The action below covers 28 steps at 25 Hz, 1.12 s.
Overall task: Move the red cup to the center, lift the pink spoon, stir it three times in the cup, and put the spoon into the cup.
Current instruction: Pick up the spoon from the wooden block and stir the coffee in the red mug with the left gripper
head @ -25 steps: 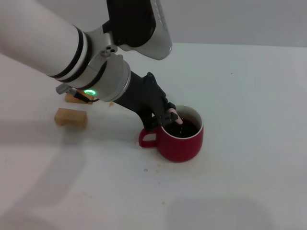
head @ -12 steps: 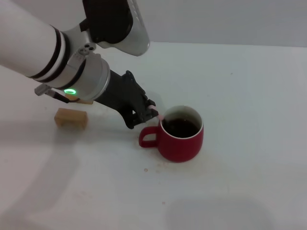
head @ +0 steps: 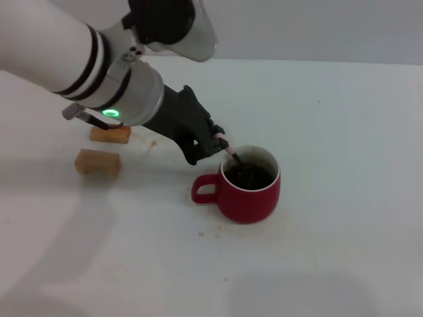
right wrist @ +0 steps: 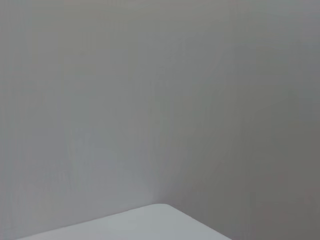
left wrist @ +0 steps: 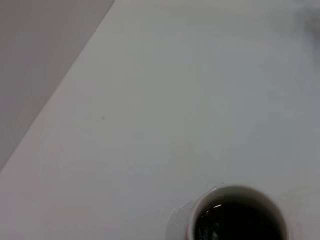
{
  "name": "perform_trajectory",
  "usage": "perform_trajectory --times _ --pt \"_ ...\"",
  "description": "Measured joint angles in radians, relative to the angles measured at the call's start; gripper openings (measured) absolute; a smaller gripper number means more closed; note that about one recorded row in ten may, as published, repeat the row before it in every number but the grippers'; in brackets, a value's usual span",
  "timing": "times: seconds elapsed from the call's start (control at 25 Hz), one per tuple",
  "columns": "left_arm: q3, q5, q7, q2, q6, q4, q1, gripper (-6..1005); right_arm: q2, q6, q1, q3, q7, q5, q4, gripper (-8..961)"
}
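Note:
The red cup [head: 248, 191] stands on the white table near the middle, its handle pointing left and dark liquid inside. The left wrist view shows its white rim and dark liquid [left wrist: 235, 220] from above. My left gripper [head: 217, 144] hovers just above and left of the cup's rim, shut on the pink spoon [head: 230, 152]. The spoon slants down into the cup, and its bowl end is hidden in the liquid. My right gripper is out of view; the right wrist view shows only a wall and a table corner.
Two tan wooden blocks [head: 98, 162] [head: 110, 134] lie to the left of the cup, partly under my left arm. Small brownish stains [head: 201, 233] mark the table in front of the cup. White tabletop stretches to the right and front.
The left gripper swung left off the cup's rim with the spoon, then came back up and right. The spoon's tip now dips inside the cup at its left edge.

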Motion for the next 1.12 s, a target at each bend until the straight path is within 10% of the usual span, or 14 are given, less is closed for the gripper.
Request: perform_trajectory --times 1.12 --pt "-0.003 0.005 -0.039 0.005 -0.031 -0.085 0.034 171 0.000 -0.004 0.001 -0.012 0.000 0.000 0.004 1"
